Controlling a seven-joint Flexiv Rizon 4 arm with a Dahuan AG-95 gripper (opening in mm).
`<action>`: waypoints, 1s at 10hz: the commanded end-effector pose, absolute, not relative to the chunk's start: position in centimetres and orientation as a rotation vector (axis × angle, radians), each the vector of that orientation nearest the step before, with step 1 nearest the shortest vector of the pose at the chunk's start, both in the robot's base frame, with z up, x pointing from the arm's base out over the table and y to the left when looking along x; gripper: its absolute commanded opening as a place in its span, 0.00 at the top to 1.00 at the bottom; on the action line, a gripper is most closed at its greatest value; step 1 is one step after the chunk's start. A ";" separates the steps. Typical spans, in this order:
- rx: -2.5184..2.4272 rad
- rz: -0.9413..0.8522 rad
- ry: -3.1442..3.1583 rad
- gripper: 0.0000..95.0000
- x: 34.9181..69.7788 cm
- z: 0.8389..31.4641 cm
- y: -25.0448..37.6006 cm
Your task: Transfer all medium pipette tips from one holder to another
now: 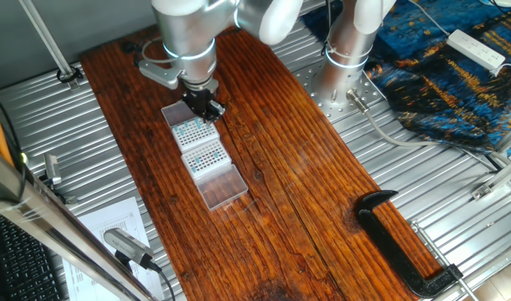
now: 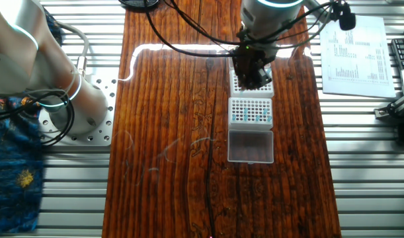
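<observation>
On the ridged metal bench (image 1: pixel 88 150) lies a dark wooden board (image 1: pixel 272 167), with a black clamp (image 1: pixel 397 242) at its near end and a printed sheet (image 2: pixel 357 46) off to one side. Mid-board sits a clear lid (image 1: pixel 220 186), then a rack (image 1: pixel 202 155) of tips (image 2: pixel 250 111), then a second rack (image 1: pixel 186 128). Over that far rack hangs the claw (image 1: pixel 203 107); its jaws are nearly shut, but whether they hold a tip cannot be told.

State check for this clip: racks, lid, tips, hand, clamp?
Far rack: upright, partly hidden under the hand.
Near rack: upright, uncovered, partly filled.
Tips: seated in rack holes, scattered.
Lid: clear, flat beside near rack.
Hand: low over far rack; grip unclear.
Clamp: lying flat, unused.
</observation>
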State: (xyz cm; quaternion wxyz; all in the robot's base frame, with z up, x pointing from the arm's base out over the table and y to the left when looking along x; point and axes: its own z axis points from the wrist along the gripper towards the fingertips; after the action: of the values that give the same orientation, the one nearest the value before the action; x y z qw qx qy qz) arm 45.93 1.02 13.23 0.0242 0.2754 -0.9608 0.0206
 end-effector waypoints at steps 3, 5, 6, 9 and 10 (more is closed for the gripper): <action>0.876 0.062 -2.972 1.00 45.7 13.1 0.4; 0.876 0.050 -2.974 1.00 45.7 13.0 0.4; 0.875 0.040 -2.977 1.00 45.7 13.0 0.4; 0.873 0.035 -2.975 1.00 45.7 13.0 0.4; 0.875 0.034 -2.975 1.00 45.7 12.9 0.4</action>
State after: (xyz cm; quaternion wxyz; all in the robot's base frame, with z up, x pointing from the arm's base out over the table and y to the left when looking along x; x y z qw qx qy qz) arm 45.65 0.39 12.93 0.0206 0.2821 -0.9591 0.0115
